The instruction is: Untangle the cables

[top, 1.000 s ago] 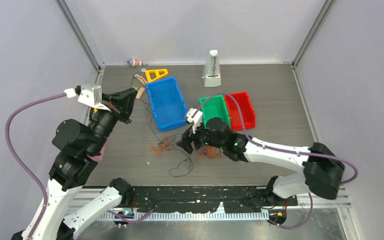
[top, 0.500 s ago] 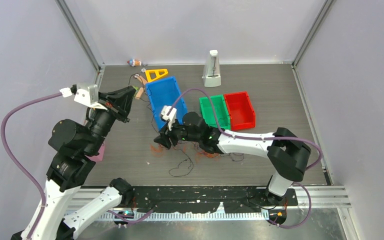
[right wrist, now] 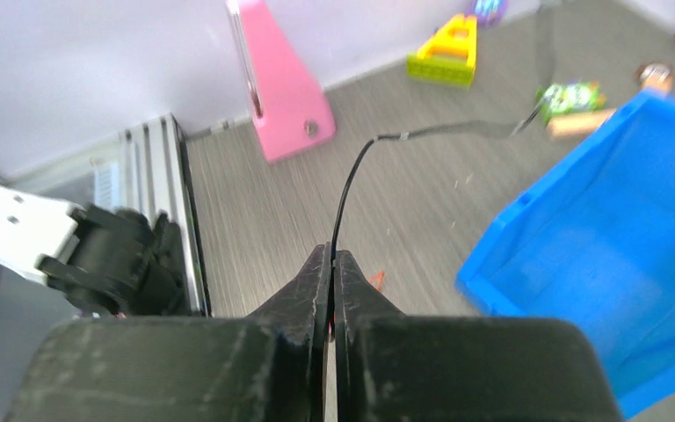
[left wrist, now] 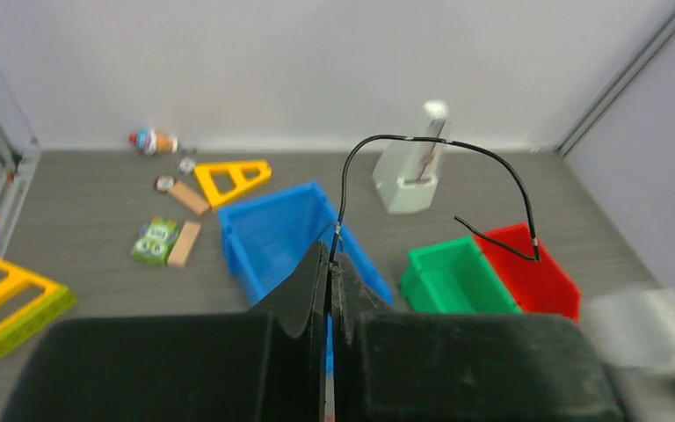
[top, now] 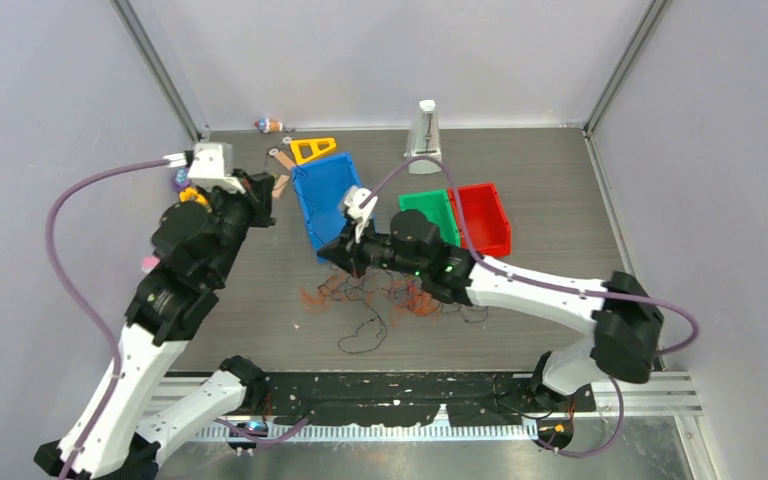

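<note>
A tangle of thin orange and black cables (top: 372,298) lies on the grey table, in front of the blue bin (top: 328,200). A black loop (top: 360,338) trails toward the near edge. My left gripper (top: 260,195) is raised to the left of the blue bin. In the left wrist view this gripper (left wrist: 330,253) is shut on a black cable (left wrist: 422,141), which arcs up and over to the right. My right gripper (top: 328,256) hovers by the bin's near corner. Seen from the right wrist, it (right wrist: 331,255) is shut on a black cable (right wrist: 352,185) that runs away to the upper right.
A green bin (top: 430,215) and a red bin (top: 487,215) stand right of the blue one. A white metronome-like block (top: 423,130), a yellow triangle (top: 310,150) and small toys (top: 272,125) sit at the back. A pink piece (right wrist: 277,88) stands by the left rail.
My right gripper has travelled left from the tangle to the blue bin's near corner and shut on a black cable. The left arm has swung downward and to the right, still shut.
</note>
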